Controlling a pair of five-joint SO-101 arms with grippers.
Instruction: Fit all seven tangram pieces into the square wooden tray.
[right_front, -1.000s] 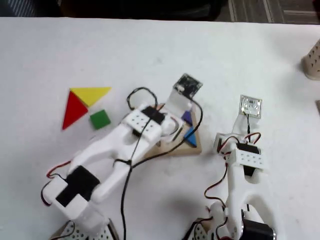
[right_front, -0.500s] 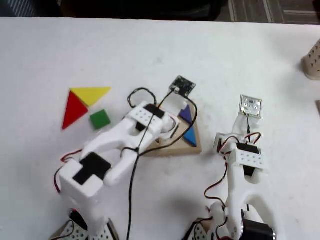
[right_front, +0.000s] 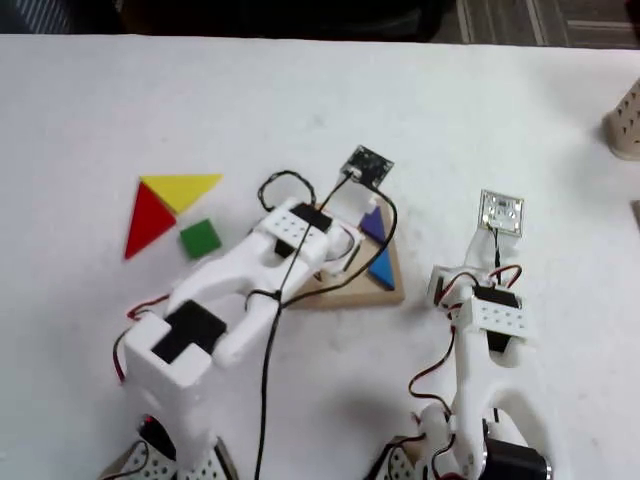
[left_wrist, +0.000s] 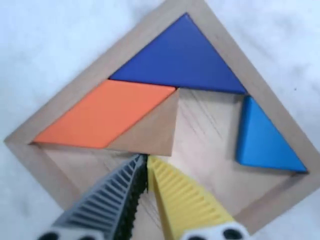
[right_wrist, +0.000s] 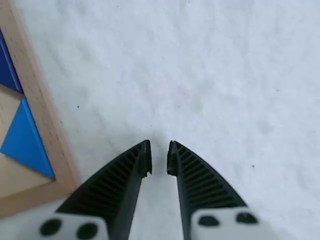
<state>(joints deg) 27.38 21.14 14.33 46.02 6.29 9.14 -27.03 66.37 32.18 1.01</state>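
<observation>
wooden tray holds four pieces for certain; the closed, empty left gripper hangs over its floor, and the slightly parted right gripper waits beside the tray. next, probably: fetch the red triangle, yellow triangle and green square, well apart from the tray.

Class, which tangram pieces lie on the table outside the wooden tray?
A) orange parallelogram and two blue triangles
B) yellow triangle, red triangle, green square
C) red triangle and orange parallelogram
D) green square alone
B: the yellow triangle, red triangle and green square lie grouped on the table, apart from the tray.
</observation>
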